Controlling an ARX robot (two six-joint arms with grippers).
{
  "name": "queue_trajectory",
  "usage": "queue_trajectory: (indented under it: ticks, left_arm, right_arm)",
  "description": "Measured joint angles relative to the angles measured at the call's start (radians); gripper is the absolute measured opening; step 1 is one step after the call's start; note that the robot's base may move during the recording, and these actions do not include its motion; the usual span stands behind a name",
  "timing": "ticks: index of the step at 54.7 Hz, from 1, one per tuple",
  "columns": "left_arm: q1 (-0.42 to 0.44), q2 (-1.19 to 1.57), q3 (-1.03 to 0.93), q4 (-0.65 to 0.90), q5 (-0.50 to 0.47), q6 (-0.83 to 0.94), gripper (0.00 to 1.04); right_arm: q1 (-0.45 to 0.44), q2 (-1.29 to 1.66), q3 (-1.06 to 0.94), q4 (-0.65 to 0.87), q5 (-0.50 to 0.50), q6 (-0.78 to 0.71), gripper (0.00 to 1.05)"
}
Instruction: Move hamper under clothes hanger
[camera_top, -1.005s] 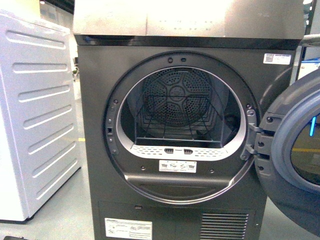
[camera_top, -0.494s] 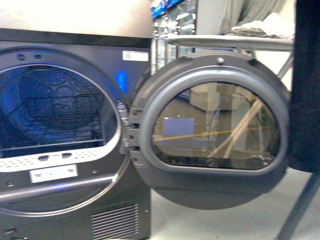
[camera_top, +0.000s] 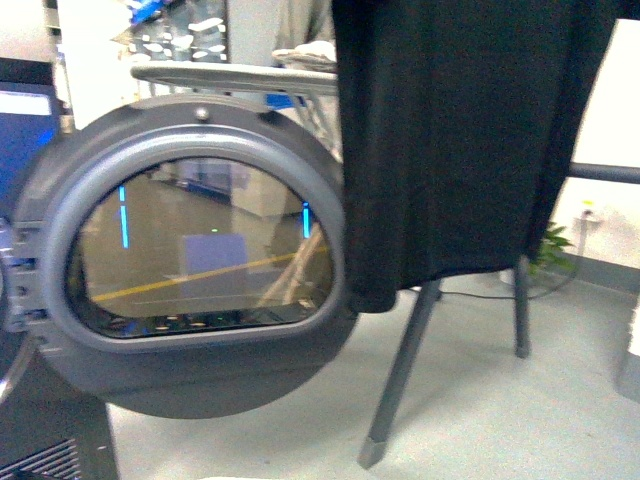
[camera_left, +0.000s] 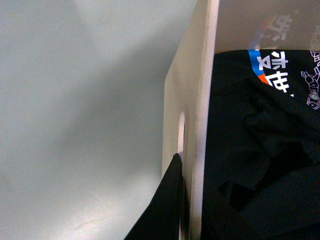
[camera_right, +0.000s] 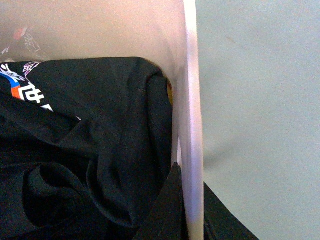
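Pale floor (camera_top: 480, 420) spreads beneath the clothes hanger (camera_top: 400, 370) and its black T-shirt (camera_top: 460, 150). The hamper (camera_left: 200, 100), I judge, sits short of that hanger; left pincer (camera_left: 190, 175) and right pincer (camera_right: 191, 180) each clamp a wall, to carry it level.

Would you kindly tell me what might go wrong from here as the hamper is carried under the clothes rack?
1. The open dryer door hangs close beside the rack leg, so the hamper may knock either.
2. The left gripper and right gripper pinch only its thin wall, and the clothes inside add weight; it might slip.
3. The hanging T-shirt blocks much of the front view.
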Motion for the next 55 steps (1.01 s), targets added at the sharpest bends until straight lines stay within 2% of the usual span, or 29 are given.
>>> queue_trajectory:
  ticks: [55]
  left_arm:
    - [-0.001, -0.001, 0.000, 0.000, 0.003, 0.000, 0.04]
  right_arm:
    - [-0.001, 0.005, 0.000, 0.000, 0.004, 0.000, 0.02]
